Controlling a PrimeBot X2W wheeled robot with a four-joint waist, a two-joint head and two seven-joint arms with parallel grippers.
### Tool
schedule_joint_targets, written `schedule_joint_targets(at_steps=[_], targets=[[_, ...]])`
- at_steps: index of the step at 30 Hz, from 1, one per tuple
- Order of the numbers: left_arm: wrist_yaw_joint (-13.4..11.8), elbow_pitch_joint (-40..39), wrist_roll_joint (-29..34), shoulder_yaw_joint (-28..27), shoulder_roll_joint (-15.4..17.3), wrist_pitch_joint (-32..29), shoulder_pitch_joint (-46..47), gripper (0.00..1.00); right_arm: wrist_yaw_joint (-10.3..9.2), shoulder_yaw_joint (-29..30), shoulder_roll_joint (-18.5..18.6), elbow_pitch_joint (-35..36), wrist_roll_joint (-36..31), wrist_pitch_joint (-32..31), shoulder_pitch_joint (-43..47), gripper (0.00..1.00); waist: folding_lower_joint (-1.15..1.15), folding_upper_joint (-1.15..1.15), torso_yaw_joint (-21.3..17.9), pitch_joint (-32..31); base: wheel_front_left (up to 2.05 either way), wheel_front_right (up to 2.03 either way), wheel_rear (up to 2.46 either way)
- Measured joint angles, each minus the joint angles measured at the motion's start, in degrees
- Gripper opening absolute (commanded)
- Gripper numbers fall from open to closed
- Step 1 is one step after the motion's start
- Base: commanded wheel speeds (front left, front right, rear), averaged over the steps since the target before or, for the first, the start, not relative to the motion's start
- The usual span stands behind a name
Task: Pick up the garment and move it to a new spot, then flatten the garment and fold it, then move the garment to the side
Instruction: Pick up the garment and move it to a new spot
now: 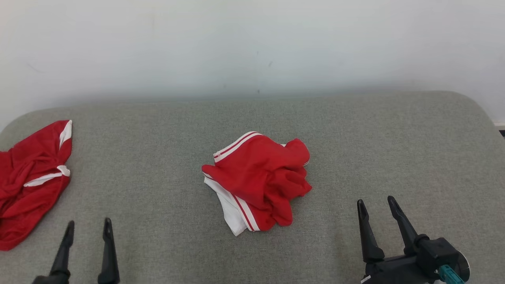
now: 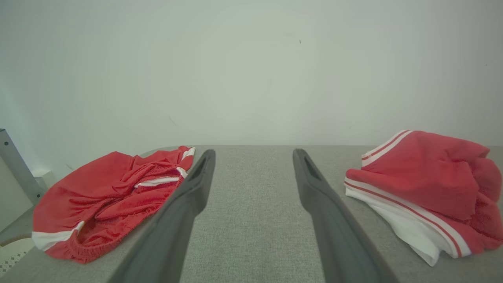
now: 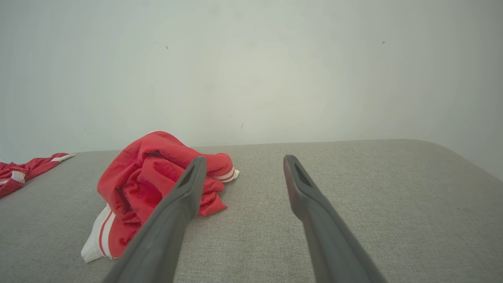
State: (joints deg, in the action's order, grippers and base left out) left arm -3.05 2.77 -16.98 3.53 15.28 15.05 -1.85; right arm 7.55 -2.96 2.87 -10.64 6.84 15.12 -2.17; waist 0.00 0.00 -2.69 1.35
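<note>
**Head view with both wrist views.** The garment (image 1: 256, 183), red with white bands, lies crumpled at the middle of the padded surface (image 1: 158, 130). Its folds hide its cut, and a white panel at its near left edge is largely tucked beneath the red cloth. In the left wrist view the right edge of the picture cuts the heap off. In the right wrist view one dark finger crosses in front of its near side.

A second red garment (image 1: 31, 181), also trimmed in white, lies bunched at the left end of the surface. The left edge of the head view cuts it off, and a finger partly covers it in the left wrist view.

The left gripper (image 1: 89, 221) rises from the near left, its body cut off by the bottom edge. The right gripper (image 1: 375, 200) rises from the near right, its black wrist block and a teal fitting (image 1: 447, 273) partly cut off below. Both point toward the far wall (image 1: 252, 39), raised well above the surface, not touching it. The jaws of each stand wide apart with nothing between them.

The left gripper sits between the two garments, apart from both. The right gripper sits near and to the right of the garment, not touching it.

The surface is grey woven fabric with rounded far corners, and it meets a plain white wall with faint marks. A grey metal strut (image 2: 15, 165) stands beyond its left end.
</note>
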Motion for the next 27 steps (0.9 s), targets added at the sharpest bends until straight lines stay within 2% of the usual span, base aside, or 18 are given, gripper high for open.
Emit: schedule_joint_targets(at_steps=[13,20,27], targets=[[7.2,0.4,7.4,-6.6,-7.6,0.0,-2.9,1.00,0.00,1.1,0.0,0.0,-0.7,0.0,1.2,1.00,0.00,0.00,0.2,-0.7,0.00,0.00,0.00],[9.0,0.7,8.9,-9.2,-9.9,0.0,-3.9,1.00,0.00,1.5,0.0,-0.3,-0.6,0.0,1.4,1.00,0.00,0.00,0.2,-0.8,0.00,0.00,0.00],[9.8,0.5,9.8,-10.4,-11.2,0.0,-3.8,1.00,0.00,1.8,0.0,-0.9,-0.5,0.0,2.1,1.00,0.00,0.00,0.5,-0.5,0.00,0.00,0.00]])
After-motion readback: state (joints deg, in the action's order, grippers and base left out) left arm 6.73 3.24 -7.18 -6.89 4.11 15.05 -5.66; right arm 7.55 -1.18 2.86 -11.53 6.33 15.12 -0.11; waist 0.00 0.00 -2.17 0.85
